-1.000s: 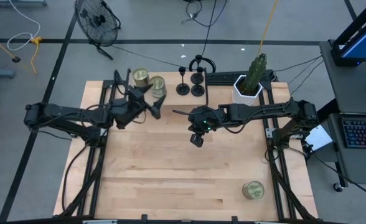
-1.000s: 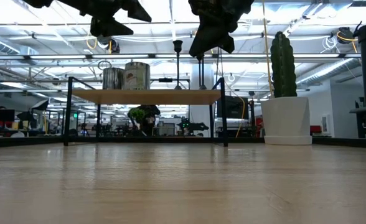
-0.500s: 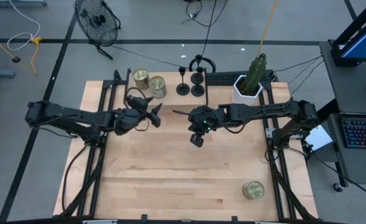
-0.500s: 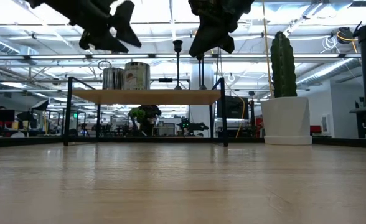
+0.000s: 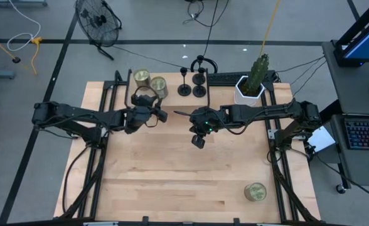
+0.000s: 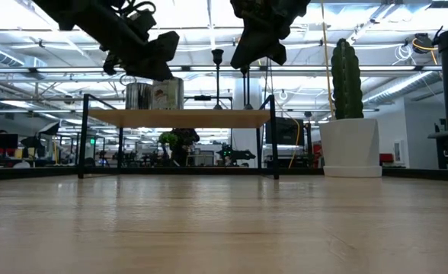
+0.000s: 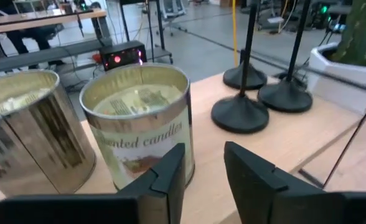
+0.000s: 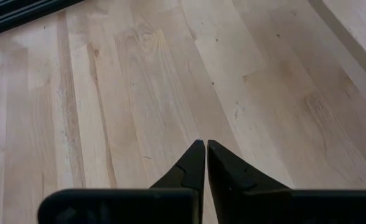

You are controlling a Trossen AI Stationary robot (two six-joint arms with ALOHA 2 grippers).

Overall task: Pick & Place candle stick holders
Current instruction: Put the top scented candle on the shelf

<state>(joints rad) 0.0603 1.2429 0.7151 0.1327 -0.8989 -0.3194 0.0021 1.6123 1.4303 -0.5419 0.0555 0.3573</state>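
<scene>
Three black candle stick holders (image 5: 192,86) stand on their round bases on a raised wooden shelf (image 6: 178,118) at the table's far edge. In the left wrist view their bases (image 7: 240,114) lie just beyond two candle tins (image 7: 142,124). My left gripper (image 7: 205,165) hovers in front of the nearer tin, its fingers a narrow gap apart with nothing between them. In the high view the left gripper (image 5: 162,115) lies left of the table's middle. My right gripper (image 5: 198,142) hangs shut above the bare table middle, pointing down.
A white pot with a cactus (image 5: 250,88) stands at the far right beside the shelf. Another candle tin (image 5: 255,191) sits near the table's near right corner. Bare wood (image 8: 139,93) lies under the right gripper.
My left gripper has moved downward, turning as it went. Its fingers have drawn from wide apart to a narrow gap. The right arm has kept still.
</scene>
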